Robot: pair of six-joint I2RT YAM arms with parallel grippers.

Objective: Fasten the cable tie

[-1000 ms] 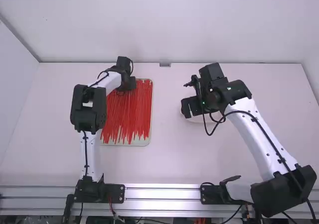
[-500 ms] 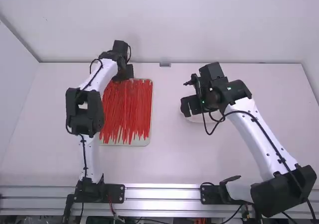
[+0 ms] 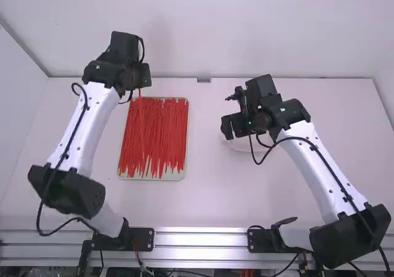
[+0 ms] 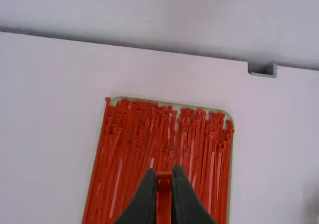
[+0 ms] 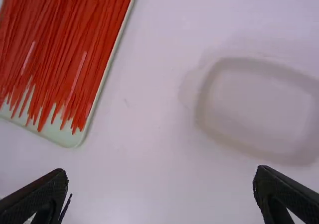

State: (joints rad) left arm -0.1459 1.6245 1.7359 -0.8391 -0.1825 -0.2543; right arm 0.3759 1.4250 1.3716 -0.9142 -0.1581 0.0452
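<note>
Left hand (image 4: 163,171) grips cable tie (image 4: 163,199); tail hanging free from fingers.

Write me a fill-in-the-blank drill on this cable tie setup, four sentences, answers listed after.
1. The left gripper is shut on a single red ____.
2. The other ties lie piled on a flat ____ on the table.
3. The right gripper stands ____, holding nothing.
4. The white dish by the right gripper is ____.
Missing words: cable tie; tray; open; empty.
</note>
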